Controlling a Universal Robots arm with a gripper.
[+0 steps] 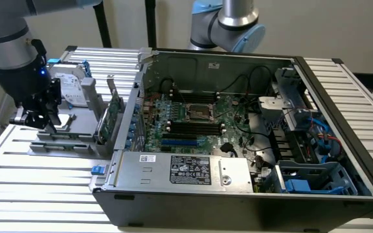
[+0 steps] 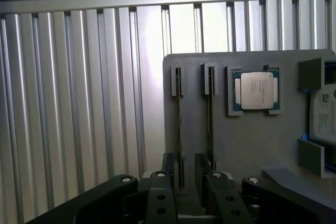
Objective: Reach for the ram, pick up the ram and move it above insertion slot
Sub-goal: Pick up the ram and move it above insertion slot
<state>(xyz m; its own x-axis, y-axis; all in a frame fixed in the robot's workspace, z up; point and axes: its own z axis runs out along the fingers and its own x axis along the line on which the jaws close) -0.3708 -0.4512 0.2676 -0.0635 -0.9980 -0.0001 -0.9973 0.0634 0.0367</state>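
The silver processor lid's point(image 2: 256, 90) print is unreadable to me. My black gripper point(image 2: 185, 169) points down, fingers apart astride the thin edge-on ram point(image 2: 179, 129).

**Silver tube, black hand**

The arm point(image 1: 5, 46) is a fat silver-grey tube that goes black toward the wrist point(image 1: 31, 92), where a small blue light point(image 1: 42, 73) glows. The gripper point(image 2: 185, 177) is matte black, its chunky links point(image 2: 105, 198) pinned with shiny round screws point(image 2: 160, 174) (four I can count), its fingers point(image 2: 168, 163) flat and square-ended.
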